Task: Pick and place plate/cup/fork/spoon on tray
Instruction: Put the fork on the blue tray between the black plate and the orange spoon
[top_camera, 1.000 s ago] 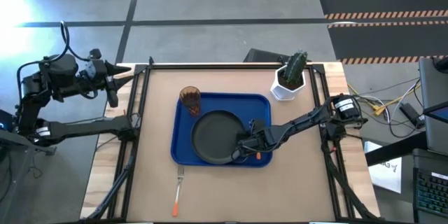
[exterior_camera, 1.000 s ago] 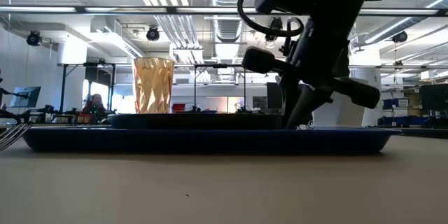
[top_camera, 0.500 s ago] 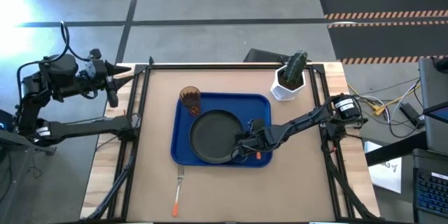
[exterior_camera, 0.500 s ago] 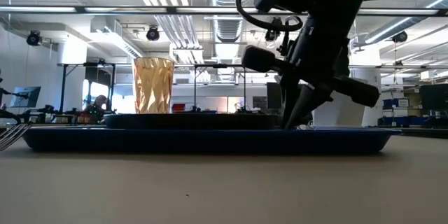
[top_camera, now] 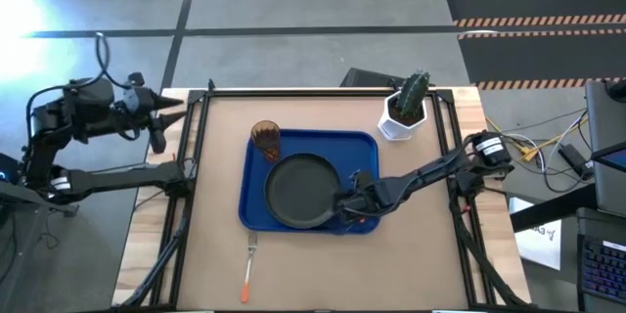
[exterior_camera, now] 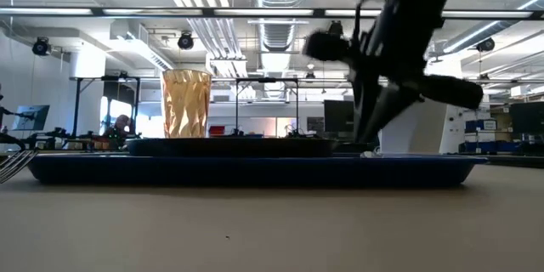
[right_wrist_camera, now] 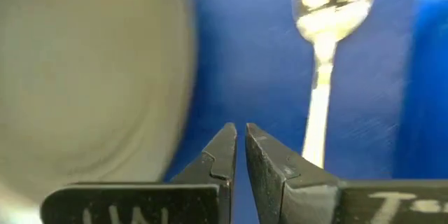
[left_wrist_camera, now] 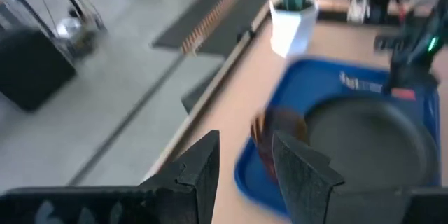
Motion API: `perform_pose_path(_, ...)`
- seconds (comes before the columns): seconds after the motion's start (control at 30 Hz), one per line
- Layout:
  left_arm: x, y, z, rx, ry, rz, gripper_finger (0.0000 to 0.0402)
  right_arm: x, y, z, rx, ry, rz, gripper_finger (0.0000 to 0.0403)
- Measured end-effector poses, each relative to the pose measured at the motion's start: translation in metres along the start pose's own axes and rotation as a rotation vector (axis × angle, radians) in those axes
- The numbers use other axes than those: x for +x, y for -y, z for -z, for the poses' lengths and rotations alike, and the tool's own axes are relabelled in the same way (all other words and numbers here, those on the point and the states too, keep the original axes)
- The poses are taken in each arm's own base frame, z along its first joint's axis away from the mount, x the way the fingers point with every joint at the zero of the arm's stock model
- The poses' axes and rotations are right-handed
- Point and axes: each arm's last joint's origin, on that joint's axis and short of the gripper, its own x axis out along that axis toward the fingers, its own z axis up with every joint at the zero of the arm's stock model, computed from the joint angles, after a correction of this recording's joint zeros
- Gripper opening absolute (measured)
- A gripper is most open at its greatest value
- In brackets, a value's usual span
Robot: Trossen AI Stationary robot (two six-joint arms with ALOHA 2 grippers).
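Note:
The blue tray (top_camera: 256,210) lies mid-table. The dark plate (top_camera: 298,192) rests flat in it. The amber cup (top_camera: 265,137) stands upright at the tray's far left corner. The spoon (right_wrist_camera: 323,77) lies flat on the tray floor to the right of the plate; in the high view my right arm mostly hides it. My right gripper (right_wrist_camera: 240,148) is shut and empty, low over the tray between plate and spoon. The fork (top_camera: 248,266) lies on the table in front of the tray, tines toward it. My left gripper (left_wrist_camera: 245,168) is open, off the table's far left corner.
A white pot with a green cactus (top_camera: 404,108) stands at the table's far right. Black frame rails run along the table's left, right and far edges. Bare table lies left and right of the fork along the near edge.
My right gripper has drawn back a little toward the table's right edge and risen slightly, away from the plate. My left arm has begun to move, its gripper shifting slightly toward the near edge. The plate has shifted slightly to the left; the spoon, cup and fork have stayed where they were.

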Motion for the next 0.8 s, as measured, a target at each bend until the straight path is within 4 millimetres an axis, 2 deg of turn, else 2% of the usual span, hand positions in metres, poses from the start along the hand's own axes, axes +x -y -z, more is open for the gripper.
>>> perform_pose_path(0.23, -0.003, 0.006, 0.011, -0.147, -0.074, 0.168, 0.0112, -0.051, -0.032, -0.003, -0.181, -0.015, -0.184, 0.0022)
perform_pose_path(0.37, 0.0, 0.008, 0.021, -0.275, -0.101, 0.17, 0.0082, -0.087, -0.053, -0.013, -0.371, 0.05, -0.308, 0.0022)
perform_pose_path(0.47, 0.009, 0.015, 0.035, -0.37, -0.123, 0.286, 0.0055, -0.12, -0.064, -0.024, -0.517, 0.138, -0.394, 0.0022)
perform_pose_path(0.6, 0.03, 0.025, 0.049, -0.47, -0.019, 0.492, 0.0028, -0.166, -0.07, -0.041, -0.687, 0.276, -0.449, 0.0022)
perform_pose_path(0.7, 0.049, 0.03, 0.058, -0.495, 0.066, 0.537, 0.0008, -0.2, -0.065, -0.055, -0.793, 0.352, -0.468, 0.0022)
perform_pose_path(0.8, 0.06, 0.032, 0.063, -0.481, 0.155, 0.549, 0.0002, -0.229, -0.054, -0.07, -0.862, 0.43, -0.454, 0.0022)
